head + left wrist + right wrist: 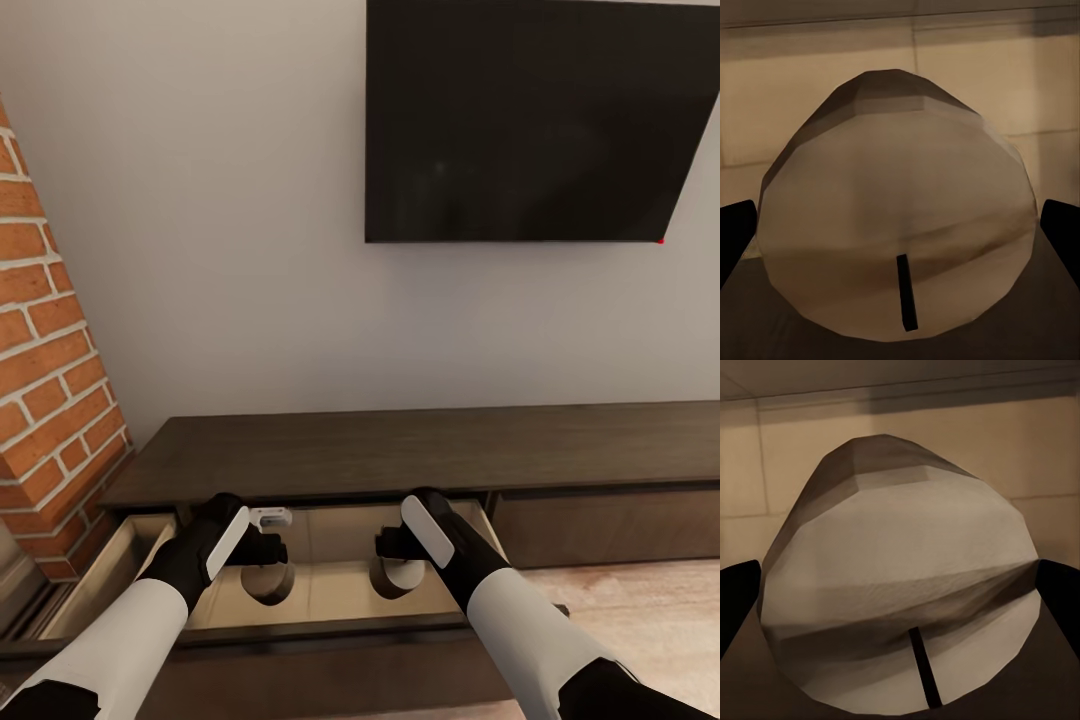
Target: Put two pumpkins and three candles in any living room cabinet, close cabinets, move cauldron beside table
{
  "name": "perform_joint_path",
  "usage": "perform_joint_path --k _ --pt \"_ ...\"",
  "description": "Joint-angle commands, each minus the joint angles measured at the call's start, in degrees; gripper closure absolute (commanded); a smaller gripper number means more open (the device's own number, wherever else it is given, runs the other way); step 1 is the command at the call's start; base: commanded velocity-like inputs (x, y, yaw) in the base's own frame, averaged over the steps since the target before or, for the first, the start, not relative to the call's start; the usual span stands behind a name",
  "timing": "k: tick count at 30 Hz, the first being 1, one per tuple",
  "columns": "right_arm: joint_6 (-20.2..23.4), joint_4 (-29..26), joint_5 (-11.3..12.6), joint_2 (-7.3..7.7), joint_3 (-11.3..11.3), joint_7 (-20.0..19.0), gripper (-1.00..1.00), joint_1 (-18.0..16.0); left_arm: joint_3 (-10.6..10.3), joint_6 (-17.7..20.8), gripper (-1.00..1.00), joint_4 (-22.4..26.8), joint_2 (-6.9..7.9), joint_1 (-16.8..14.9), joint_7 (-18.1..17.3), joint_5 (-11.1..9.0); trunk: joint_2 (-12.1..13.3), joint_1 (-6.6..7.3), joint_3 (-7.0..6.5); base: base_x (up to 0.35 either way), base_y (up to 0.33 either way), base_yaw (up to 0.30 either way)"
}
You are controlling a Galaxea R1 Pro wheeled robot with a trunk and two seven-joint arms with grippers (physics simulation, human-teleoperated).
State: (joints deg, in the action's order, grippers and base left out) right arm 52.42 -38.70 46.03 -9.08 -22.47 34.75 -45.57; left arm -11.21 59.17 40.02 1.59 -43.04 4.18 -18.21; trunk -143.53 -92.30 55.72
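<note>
The long dark cabinet [400,450] stands against the wall with its left drawer [300,628] pulled out, showing a pale wood inside. Both my arms reach down into that drawer. In the left wrist view a tan candle [896,217] with a dark wick sits between the two black fingertips [736,236], which touch its sides. My left gripper [265,562] is shut on it. In the right wrist view a second candle [904,585] is held the same way by my right gripper [395,558]. Both candles hang just above the drawer floor. The pumpkins and the cauldron are out of view.
A large black television [540,120] hangs on the grey wall above the cabinet. A red brick column [50,380] rises at the left, close to the drawer's end. The cabinet's right drawer front [600,525] is shut, with light wood floor [640,610] before it.
</note>
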Motion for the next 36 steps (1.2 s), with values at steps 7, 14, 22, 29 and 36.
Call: perform_joint_path --k 7,14,22,29,36 --pt "0.09 -0.06 0.55 0.03 -0.22 0.58 1.0 -0.05 -0.3 0.16 1.0 0.11 0.08 -0.03 0.47 -0.54 -0.03 0.0 0.06 0.097 0.001 0.0" --pt "0.14 -0.06 0.55 0.03 -0.21 0.2 1.0 -0.05 -0.3 0.16 1.0 0.15 0.08 -0.02 0.53 -0.54 -0.04 -0.02 0.28 0.01 0.0 0.0" --pt "0.14 -0.05 0.52 0.05 -0.27 -0.61 1.0 -0.05 -0.3 0.16 1.0 0.15 0.07 -0.02 0.56 -0.51 -0.11 -0.15 1.39 0.0 0.0 0.0" --pt "0.14 -0.03 0.54 0.08 -0.27 -0.64 1.0 -0.05 -0.3 0.16 1.0 0.15 0.07 -0.02 0.46 -0.51 -0.11 -0.15 1.39 0.0 -0.009 0.0" --pt "0.21 -0.03 0.55 0.11 -0.25 -0.65 1.0 -0.05 -0.3 0.16 1.0 0.15 0.03 -0.02 0.51 -0.51 -0.11 -0.15 1.39 0.0 -0.146 0.0"
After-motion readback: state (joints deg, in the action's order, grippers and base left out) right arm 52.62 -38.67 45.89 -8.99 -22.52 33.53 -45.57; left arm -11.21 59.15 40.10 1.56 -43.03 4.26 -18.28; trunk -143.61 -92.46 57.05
